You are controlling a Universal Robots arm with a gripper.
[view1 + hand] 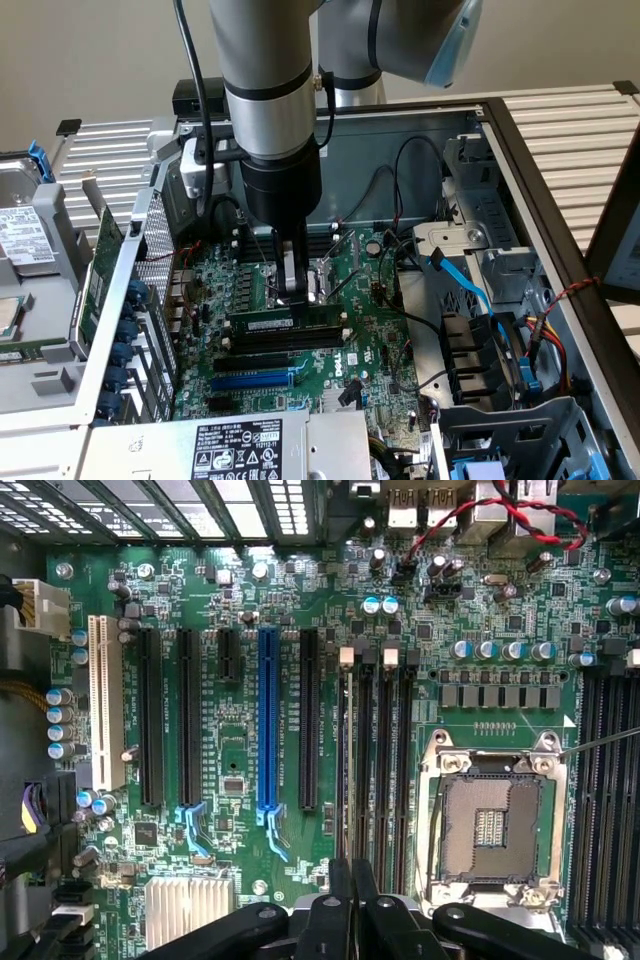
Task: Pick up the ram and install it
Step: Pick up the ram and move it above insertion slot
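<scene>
The ram (285, 323), a thin green stick with a white label, stands seated in a black memory slot on the motherboard (370, 345). In the wrist view I see the ram (347, 770) edge-on in the slot beside three empty memory slots (385, 770). My gripper (298, 292) hangs straight down over the stick's middle, its tips reaching down over the top edge, on either side of the stick. From the wrist, the gripper (351, 870) shows its two fingers close together with the ram's thin edge between them. I cannot tell whether the tips touch the ram.
An open CPU socket (492, 825) lies beside the memory slots. Black and blue expansion slots (267, 720) run parallel to them. A green expansion card (100, 270) stands outside the case on the exterior view's left. Blue cables (465, 285) and drive cages crowd the right.
</scene>
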